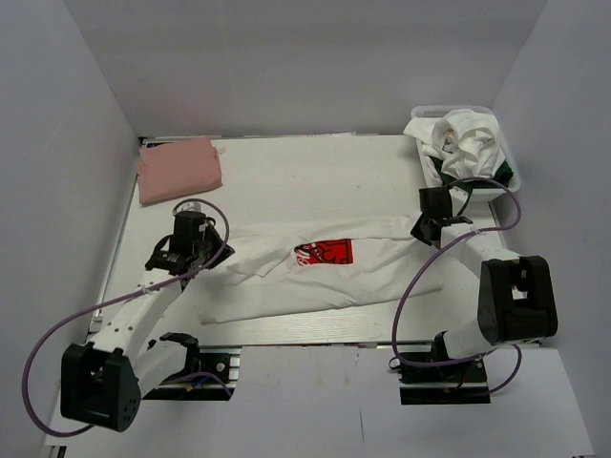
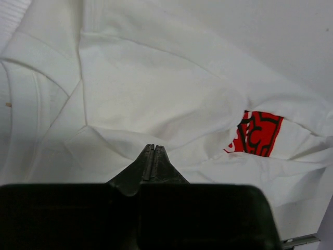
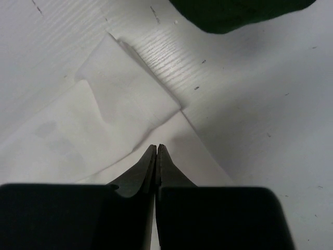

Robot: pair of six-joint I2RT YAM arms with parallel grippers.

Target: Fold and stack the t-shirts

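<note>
We see the large white cloth t-shirt with a red square print (image 1: 286, 286) spread out left of the white plastic mesh basket (image 1: 507, 156). Our left gripper (image 2: 155, 147) and right gripper (image 3: 157, 147) are each empty above its fabric, jaws closed tight.

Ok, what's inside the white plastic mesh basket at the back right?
The white plastic mesh basket holds crumpled white t-shirts heaped past its rim, with dark green cloth showing under them. Anything lower, and the basket's bottom, is covered.
</note>
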